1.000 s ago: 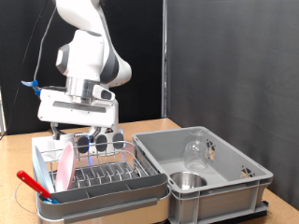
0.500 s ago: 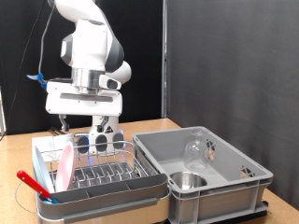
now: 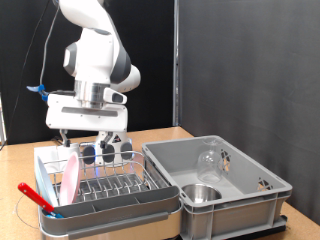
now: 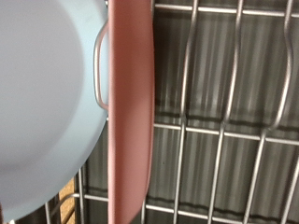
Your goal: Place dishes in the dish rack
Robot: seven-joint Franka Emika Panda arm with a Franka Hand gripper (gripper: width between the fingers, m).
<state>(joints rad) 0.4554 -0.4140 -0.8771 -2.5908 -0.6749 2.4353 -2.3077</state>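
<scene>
While the pink plate (image 3: 71, 176) stands on edge among the dish rack's (image 3: 120, 206) prongs, the gripper (image 3: 103, 147) hovers above it; its fingers are parted. Steel bowl (image 3: 201, 193) and glass (image 3: 209, 160) sit in the grey crate (image 3: 250, 205).

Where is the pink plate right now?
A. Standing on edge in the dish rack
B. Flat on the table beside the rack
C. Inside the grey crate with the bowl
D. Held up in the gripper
A: the pink plate stands on edge among the wire prongs of the dish rack, below the gripper.
</scene>
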